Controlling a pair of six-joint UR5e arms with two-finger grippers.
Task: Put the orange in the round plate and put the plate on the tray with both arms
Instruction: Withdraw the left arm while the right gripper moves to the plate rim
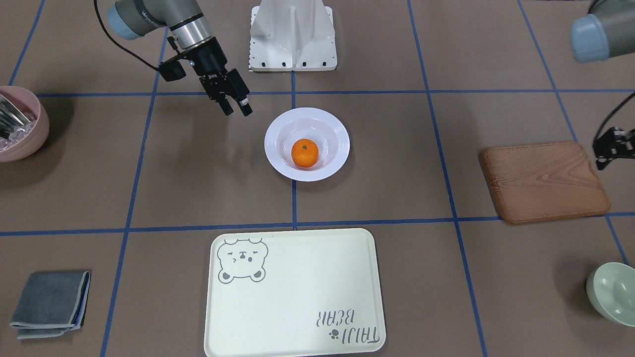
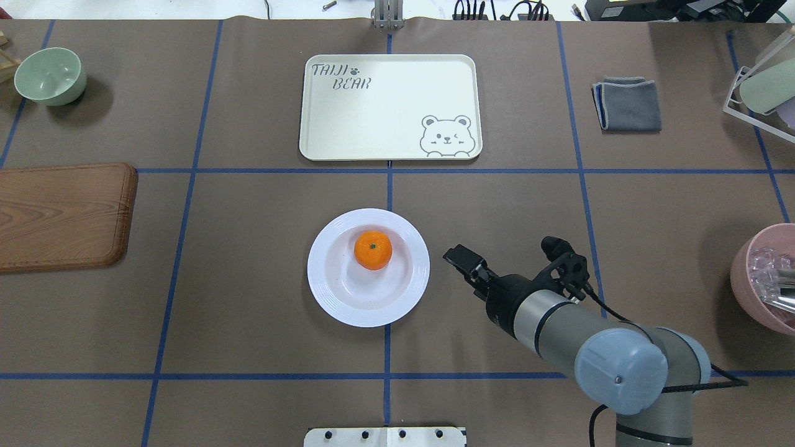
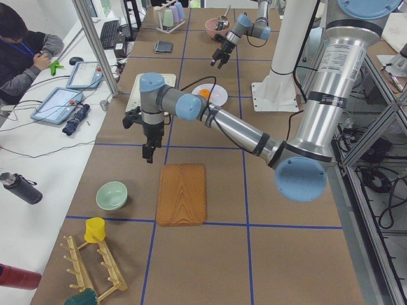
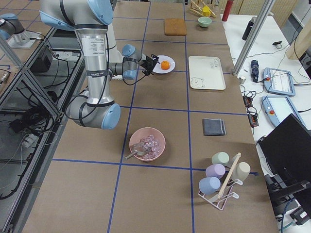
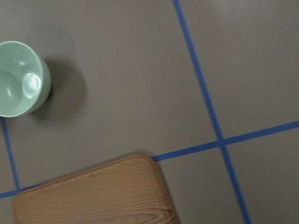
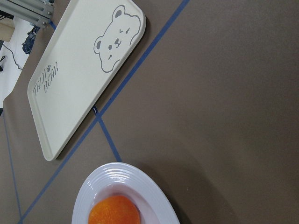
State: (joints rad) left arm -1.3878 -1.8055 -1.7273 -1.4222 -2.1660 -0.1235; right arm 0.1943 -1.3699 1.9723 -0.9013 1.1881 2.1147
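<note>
The orange [image 1: 304, 152] lies inside the white round plate [image 1: 278, 163] at the middle of the table, and it also shows in the overhead view as the orange [image 2: 372, 249]. The cream tray [image 1: 297, 292] with the bear drawing lies bare, one grid square beyond the plate from the robot. My right gripper [image 1: 237, 112] hovers open beside the plate on the robot's right, holding nothing. My left gripper [image 1: 606, 157] hangs far off near the wooden board's edge; its fingers are open and empty.
A brown wooden board [image 1: 543, 181] and a pale green bowl [image 1: 612, 292] lie on the robot's left side. A pink bowl [image 1: 20, 124] with ice and a folded grey cloth [image 1: 49, 303] lie on its right. A person [image 3: 25, 51] sits beyond the table's far edge.
</note>
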